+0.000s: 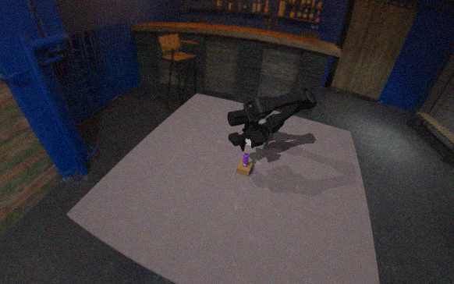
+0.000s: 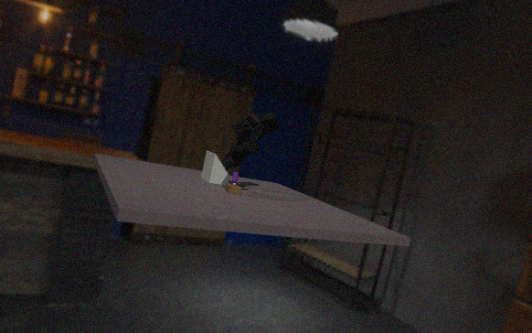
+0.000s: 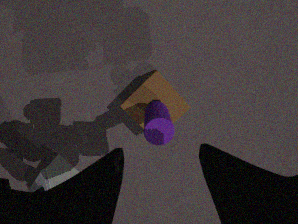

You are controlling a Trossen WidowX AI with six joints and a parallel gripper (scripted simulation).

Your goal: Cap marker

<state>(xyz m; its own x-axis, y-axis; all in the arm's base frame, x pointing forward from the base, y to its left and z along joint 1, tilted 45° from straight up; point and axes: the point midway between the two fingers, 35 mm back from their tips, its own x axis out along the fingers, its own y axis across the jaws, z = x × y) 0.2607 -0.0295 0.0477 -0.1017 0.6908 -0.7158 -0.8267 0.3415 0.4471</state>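
We see the gripper spread apart and pinching nothing; in the wrist view its two dark fingers frame the lower corners with bare table between them. Just beyond the gap stands the purple cap, seated on the marker in the tan block. The cap is clear of both fingers.

Only the wrist view gives us the width of the jaws and the cap's round top seen end-on. The top view cannot show the finger gap, but it shows what the wrist view does not: the gripper sits just behind and above the cap, apart from it, with the block near the middle of the grey table. The exterior view adds the side profile, with the cap upright over the block and a pale wedge just beside them.

The block holds the marker; of it we make out only the purple capped part standing upright.

The arm reaches in from the far side, folded at the elbow, with its forward link angled down toward the block. Its shadow falls to the right.
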